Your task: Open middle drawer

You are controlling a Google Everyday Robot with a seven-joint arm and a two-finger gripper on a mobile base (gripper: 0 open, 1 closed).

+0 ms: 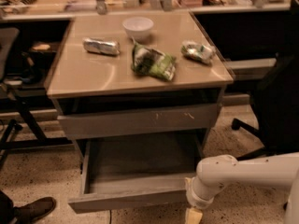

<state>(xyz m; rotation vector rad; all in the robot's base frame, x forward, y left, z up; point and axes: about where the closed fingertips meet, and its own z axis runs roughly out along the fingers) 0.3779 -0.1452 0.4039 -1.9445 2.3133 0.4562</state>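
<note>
Pincer: the pincer (194, 215) is hanging at the bottom edge of the view, below the wrist of the white arm (243, 171); whether it is released or clenched cannot be told.
Middle drawer: the middle drawer (131, 199) is standing pulled well out of the cabinet, its grey inside showing.
Bearing: the drawer front is lying just left of the pincer, right end nearest it, with its long axis running left to right.
Facing: the front is pointing toward the camera, so the travel is running near to far.
Progress: the opening is looking largely done.
Scratched drawer: the scratched drawer (140, 120) above is sitting shut.
Tabletop: the tabletop (88, 76) is carrying a green bag (154, 63), a silver can (101, 46), a crumpled packet (198, 51) and, farthest back, a white bowl (138, 28).
</note>
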